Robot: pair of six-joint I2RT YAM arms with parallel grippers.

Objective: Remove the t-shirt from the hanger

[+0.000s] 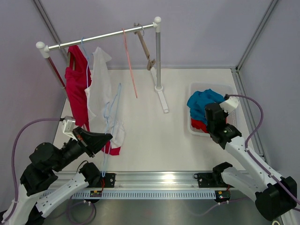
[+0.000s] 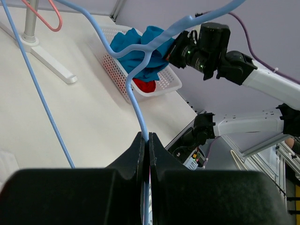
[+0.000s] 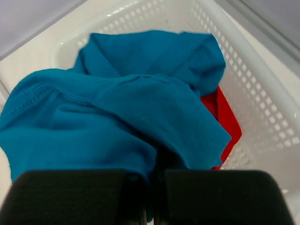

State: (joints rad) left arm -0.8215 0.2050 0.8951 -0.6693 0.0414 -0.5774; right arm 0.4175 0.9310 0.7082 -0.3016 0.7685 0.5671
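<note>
We look down on a pale tabletop carrying a silver garment rail with white-capped ends. A magenta t-shirt and a white t-shirt hang at its left end. At the table's right edge sits a white perforated plastic basket. The teal-blue cotton t-shirt lies crumpled in it over a red garment, clear of any hanger. The light-blue wire hanger shows no cloth in the left wrist view. Its long wire rises steeply from the left gripper, which is clamped on it at the table's left side. The right gripper hangs directly over the basket, jaws together, a teal fold seemingly pinched between them. We judge the shirt well right of the hanger and nearest the right arm, so releasing it is that arm's job.
</note>
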